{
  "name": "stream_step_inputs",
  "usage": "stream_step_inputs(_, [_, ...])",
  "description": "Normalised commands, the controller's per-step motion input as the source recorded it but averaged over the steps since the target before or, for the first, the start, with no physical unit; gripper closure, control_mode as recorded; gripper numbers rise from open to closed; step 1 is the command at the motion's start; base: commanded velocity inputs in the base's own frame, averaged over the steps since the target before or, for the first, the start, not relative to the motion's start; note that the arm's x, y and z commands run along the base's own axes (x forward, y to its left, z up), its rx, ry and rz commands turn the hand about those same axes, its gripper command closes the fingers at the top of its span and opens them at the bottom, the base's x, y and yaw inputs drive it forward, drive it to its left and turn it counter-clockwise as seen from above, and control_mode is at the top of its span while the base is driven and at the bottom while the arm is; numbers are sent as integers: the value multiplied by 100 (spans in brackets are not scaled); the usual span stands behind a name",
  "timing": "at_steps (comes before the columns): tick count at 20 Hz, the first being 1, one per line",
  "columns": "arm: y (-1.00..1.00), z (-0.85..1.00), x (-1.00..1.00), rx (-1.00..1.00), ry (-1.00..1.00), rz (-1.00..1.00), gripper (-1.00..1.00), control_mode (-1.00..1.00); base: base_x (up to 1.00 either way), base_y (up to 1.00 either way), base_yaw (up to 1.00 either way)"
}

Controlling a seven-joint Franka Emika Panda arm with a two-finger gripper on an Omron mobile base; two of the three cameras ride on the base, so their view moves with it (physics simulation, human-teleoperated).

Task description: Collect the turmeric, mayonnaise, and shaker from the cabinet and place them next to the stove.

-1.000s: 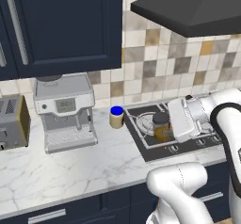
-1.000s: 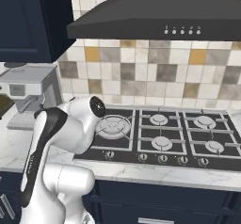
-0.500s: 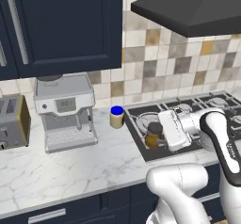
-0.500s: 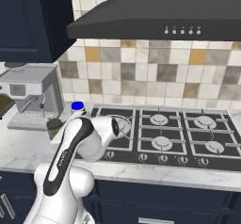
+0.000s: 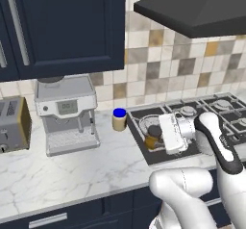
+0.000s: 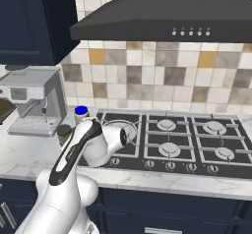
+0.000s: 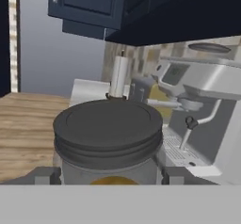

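Low centre of the hand view, the end effector [image 7: 110,176] sits with a finger on each side of the small glass turmeric jar with dark lid and orange-yellow contents [image 7: 109,140], apparently gripping it. The jar is held upright, long axis vertical, in the air by the front left corner of the flat black gas stove [image 5: 188,127], near the white marble counter [image 5: 72,168]. Left of it is open counter. Farther back, the blue-lidded mayonnaise jar [image 5: 119,120] stands just left of the stove.
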Motion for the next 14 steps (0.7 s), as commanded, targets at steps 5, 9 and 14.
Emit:
stream_step_inputs(5, [18,-27,61,0,3,2,100,-100,0,0,0])
stream_step_inputs(9, [22,-38,64,0,5,13,100,-100,0,0,0])
stream_step_inputs(14, [2,-42,44,0,0,17,100,-100,0,0,0])
